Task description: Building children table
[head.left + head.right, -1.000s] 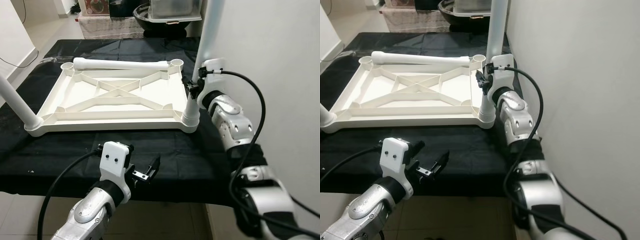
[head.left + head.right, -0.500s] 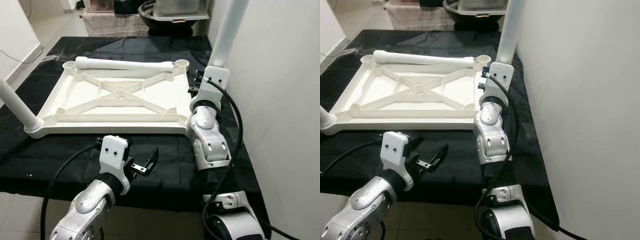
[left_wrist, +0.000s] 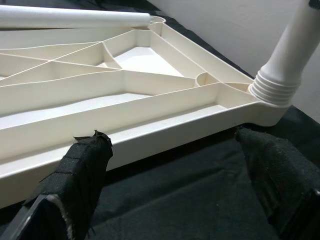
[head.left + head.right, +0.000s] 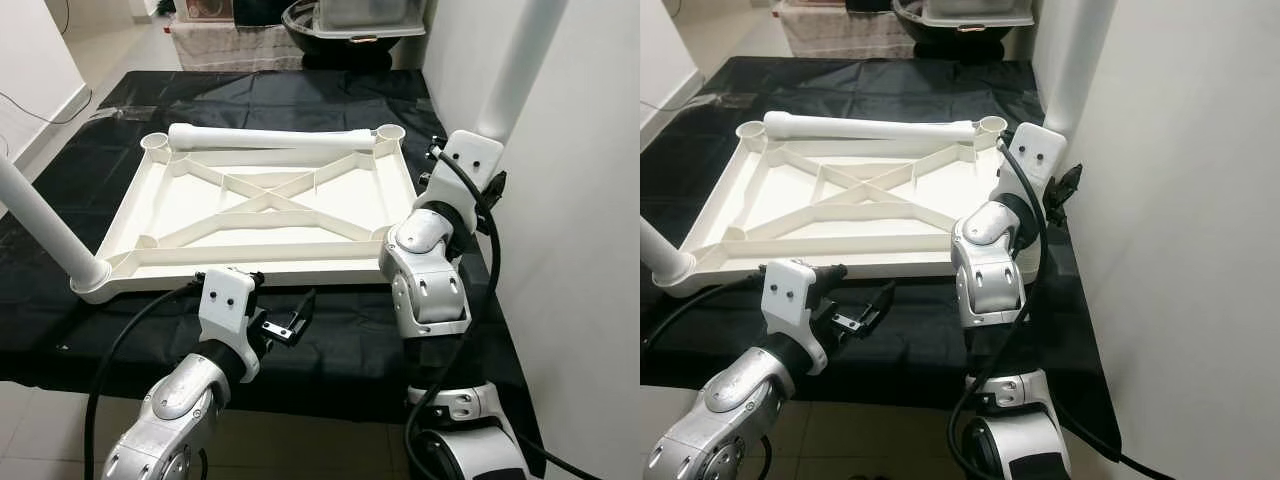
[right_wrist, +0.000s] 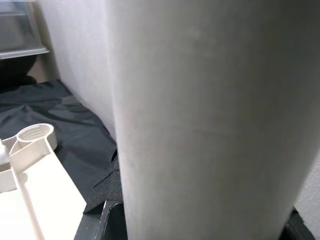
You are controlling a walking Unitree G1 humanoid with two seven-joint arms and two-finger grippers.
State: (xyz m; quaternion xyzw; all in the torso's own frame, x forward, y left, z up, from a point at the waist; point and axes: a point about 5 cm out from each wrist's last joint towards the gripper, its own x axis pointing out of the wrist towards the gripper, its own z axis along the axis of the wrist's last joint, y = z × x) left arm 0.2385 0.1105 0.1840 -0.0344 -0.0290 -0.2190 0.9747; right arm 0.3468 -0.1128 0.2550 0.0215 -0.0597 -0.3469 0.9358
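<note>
A white tabletop (image 4: 270,205) lies upside down on the black cloth. One white leg (image 4: 45,225) stands in its near-left corner. A second leg (image 4: 520,60) rises from the near-right corner (image 3: 270,90), and my right gripper (image 4: 490,180) is shut on it close above the base, with the leg (image 5: 200,125) large between its fingers. A third leg (image 4: 270,138) lies loose along the far edge. Both far sockets (image 4: 390,131) stand empty. My left gripper (image 4: 290,325) hovers open over the cloth just before the tabletop's near edge (image 3: 150,140), with nothing between its fingers (image 3: 75,180).
A white wall (image 4: 590,200) runs close along the right of the table. A dark bowl and a clear bin (image 4: 350,20) stand behind the table. Black cloth (image 4: 350,340) covers the table to its front edge, and light floor (image 4: 100,50) shows at the far left.
The view has shifted. My right arm has swung round the near-right leg, its forearm now upright in front of that corner, still holding the leg. The left gripper stays open in place.
</note>
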